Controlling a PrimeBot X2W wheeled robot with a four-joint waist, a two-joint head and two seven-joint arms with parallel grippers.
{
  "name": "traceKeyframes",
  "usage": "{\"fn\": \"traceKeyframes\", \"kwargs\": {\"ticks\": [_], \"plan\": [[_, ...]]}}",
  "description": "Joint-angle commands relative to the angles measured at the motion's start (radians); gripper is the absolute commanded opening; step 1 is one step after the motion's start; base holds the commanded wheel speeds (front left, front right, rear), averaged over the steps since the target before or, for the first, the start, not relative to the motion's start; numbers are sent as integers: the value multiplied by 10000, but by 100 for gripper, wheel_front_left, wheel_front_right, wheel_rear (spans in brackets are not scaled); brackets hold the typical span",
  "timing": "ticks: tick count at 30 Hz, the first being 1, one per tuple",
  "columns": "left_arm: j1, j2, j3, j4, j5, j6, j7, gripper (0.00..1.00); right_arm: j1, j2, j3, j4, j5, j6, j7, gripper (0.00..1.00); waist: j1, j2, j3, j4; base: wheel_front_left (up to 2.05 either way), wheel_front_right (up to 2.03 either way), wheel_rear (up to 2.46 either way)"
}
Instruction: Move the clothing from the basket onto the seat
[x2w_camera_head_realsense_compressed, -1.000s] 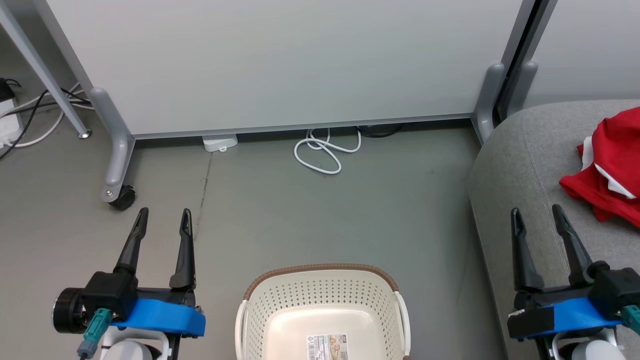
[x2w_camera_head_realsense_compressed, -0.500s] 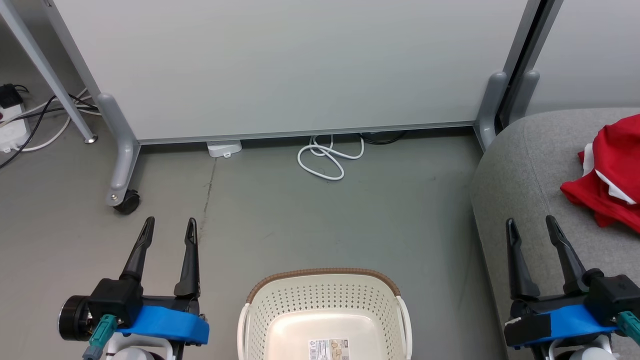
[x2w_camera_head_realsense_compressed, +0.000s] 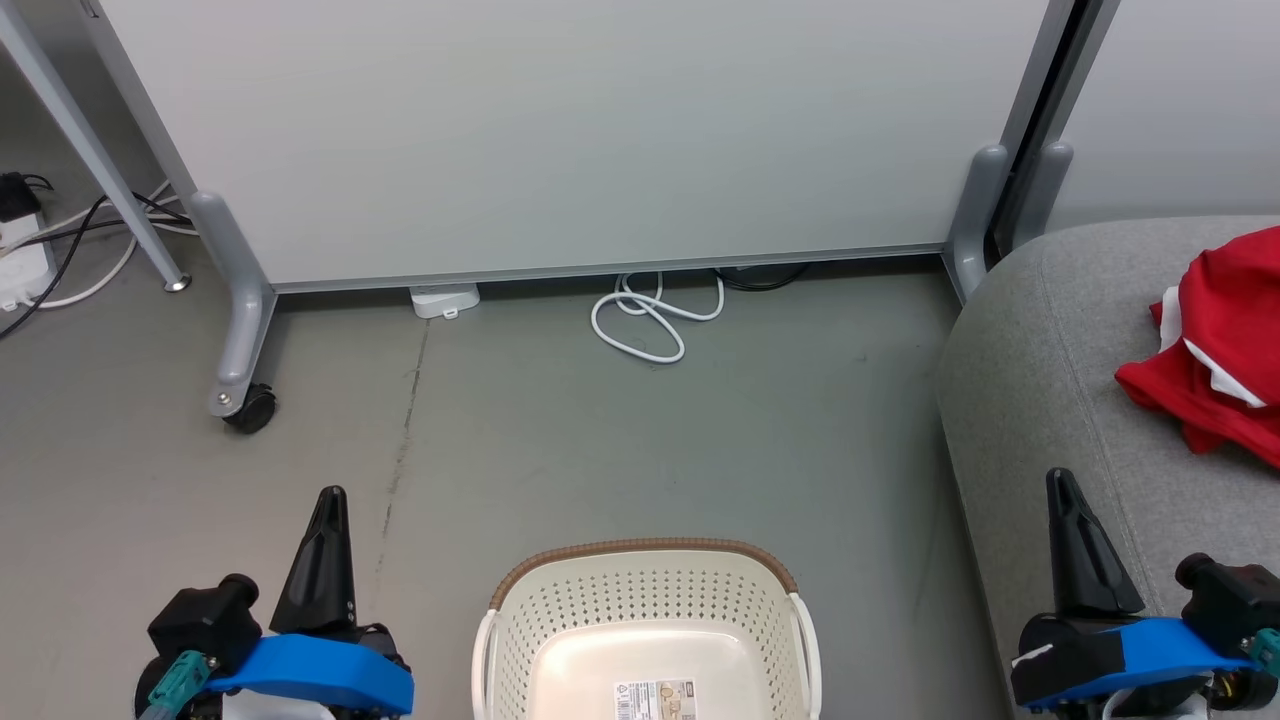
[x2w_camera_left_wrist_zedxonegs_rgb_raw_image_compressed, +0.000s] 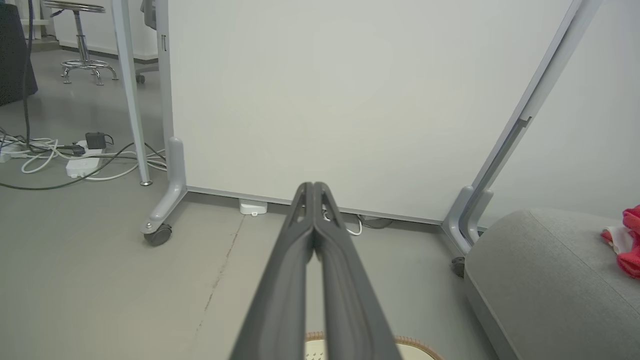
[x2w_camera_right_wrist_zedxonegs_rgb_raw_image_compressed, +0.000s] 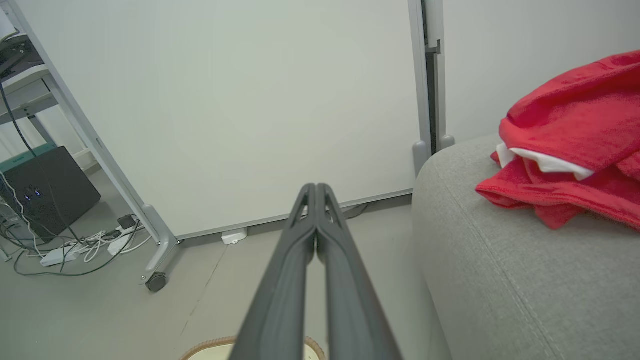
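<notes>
Showing basket (x2w_camera_head_realsense_compressed: 640, 592), bottom sticker (x2w_camera_head_realsense_compressed: 655, 698), print unreadable

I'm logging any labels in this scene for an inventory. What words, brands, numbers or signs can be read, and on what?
Sticker on the bottom of the basket: printed lines, a small triangle mark and what looks like a barcode, all too small to read.
No other text, brand, number or sign can be read in any view.
</notes>
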Motion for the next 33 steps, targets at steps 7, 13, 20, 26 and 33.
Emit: {"fn": "traceKeyframes", "kwargs": {"ticks": [7,13,20,26,33], "plan": [[-301,-13,225,-210,-1539,-36,339,0,-223,-33,-47,-105,1583,2,354,0,0,-1,-21,-45,0,0,0],[-338,-46,337,-229,-2547,-50,587,0,-275,-37,-70,-65,2619,2,608,0,0,-1,-39,-81,0,0,0],[-383,-83,469,-246,-3639,-65,858,0,-336,-41,-97,-13,3740,2,881,0,0,-1,-60,-123,0,0,0],[-414,-110,570,-256,-4507,-76,1078,0,-384,-45,-120,29,4623,2,1102,0,0,-1,-77,-158,0,0,0],[-448,-136,668,-264,-5317,-88,1284,0,-424,-48,-142,67,5461,3,1313,0,0,-1,-95,-194,0,0,0]]}}
